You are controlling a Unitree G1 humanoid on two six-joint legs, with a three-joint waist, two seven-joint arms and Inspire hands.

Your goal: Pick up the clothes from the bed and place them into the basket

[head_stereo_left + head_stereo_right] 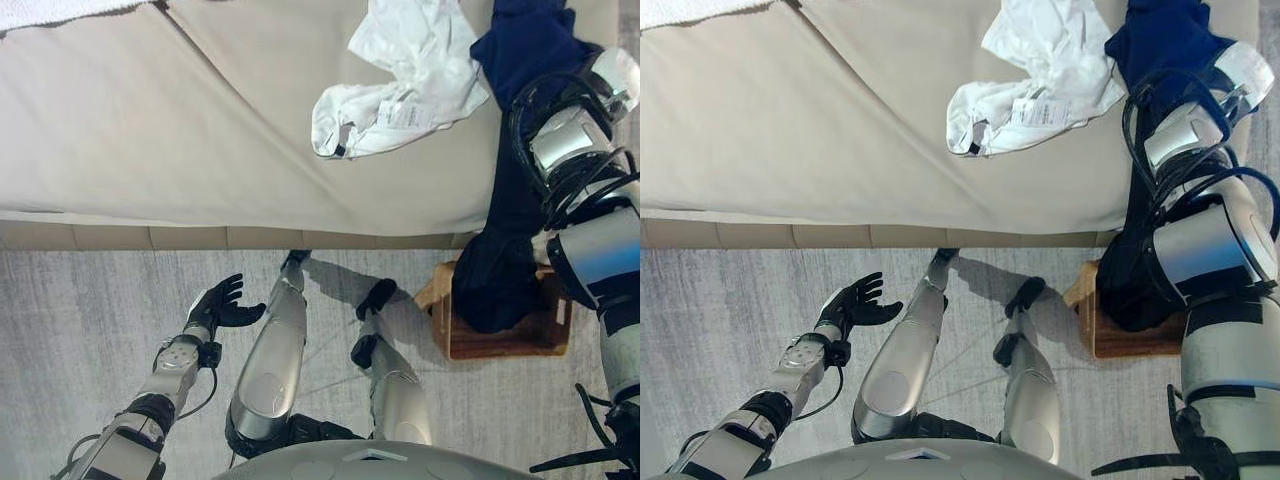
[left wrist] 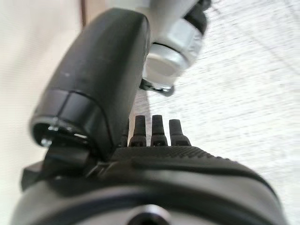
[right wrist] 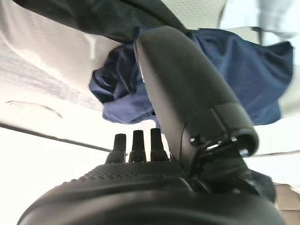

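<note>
Beige bed (image 1: 150, 120) fills the upper part of the head views, grey carpet floor (image 1: 80, 300) below it. Navy garment (image 1: 525, 45) is dark blue, soft and crumpled; it runs from the bed's far right corner down over the edge, and its lower end hangs bunched inside the wooden basket (image 1: 460, 340) on the floor by the bed. White garment (image 1: 400, 80) lies rumpled on the bed just left of the navy one, label and a small dark tab showing. Right hand (image 3: 187, 89) is up at the bed end of the navy cloth; in the wrist view the thumb lies across the blue folds and the fingers (image 3: 136, 143) point straight at them, but actual grip on the fabric is hidden, cannot tell. In the head views the right hand is covered by its own forearm and cables. Left hand (image 1: 220, 300) hangs low over the floor, well apart from both garments, fingers spread and relaxed, holding nothing. Folded white cloth (image 1: 60, 10) at the bed's far left corner is cut off by the frame. Basket's far side is hidden by the navy cloth and the right arm.
</note>
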